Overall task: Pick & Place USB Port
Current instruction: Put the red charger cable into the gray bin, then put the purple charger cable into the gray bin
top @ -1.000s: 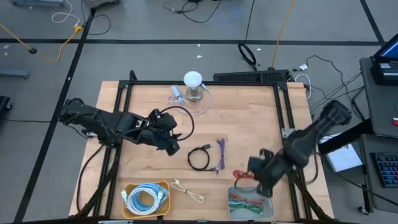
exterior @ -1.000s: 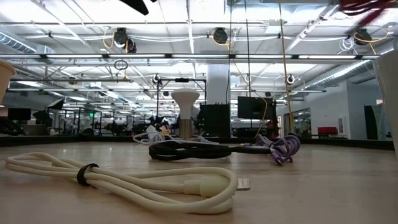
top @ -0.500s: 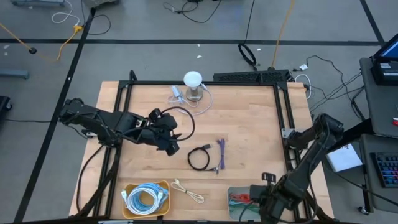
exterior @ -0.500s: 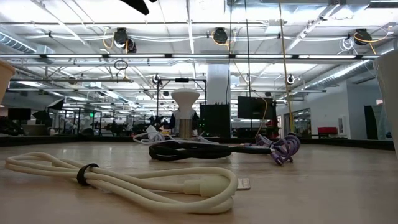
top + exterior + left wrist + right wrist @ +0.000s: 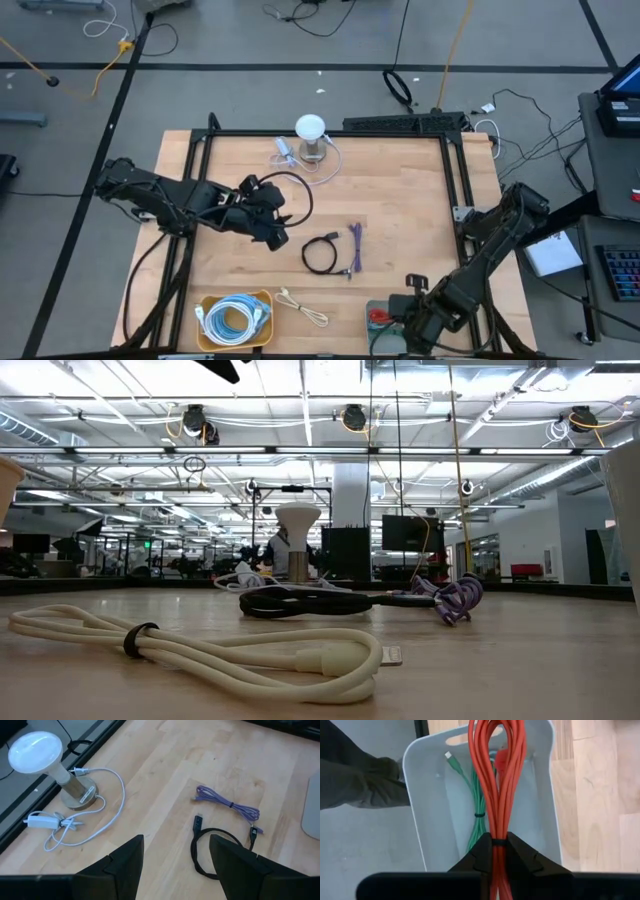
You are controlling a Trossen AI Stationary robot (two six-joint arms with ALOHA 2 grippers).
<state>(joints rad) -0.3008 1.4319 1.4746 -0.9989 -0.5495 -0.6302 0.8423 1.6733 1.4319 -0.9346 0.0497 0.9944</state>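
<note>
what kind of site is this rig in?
Likely a robotics lab or industrial workshop: open ceiling with ducts and strip lights, loose cables on the grey floor, and a black-framed wooden work table.

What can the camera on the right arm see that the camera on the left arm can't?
Only the right wrist view shows the right gripper shut on the red cable above the grey bin, with a green cable inside.

Only the left wrist view shows the open left gripper, the lamp, the purple cable and the black cable.

Both show the wooden table.
</note>
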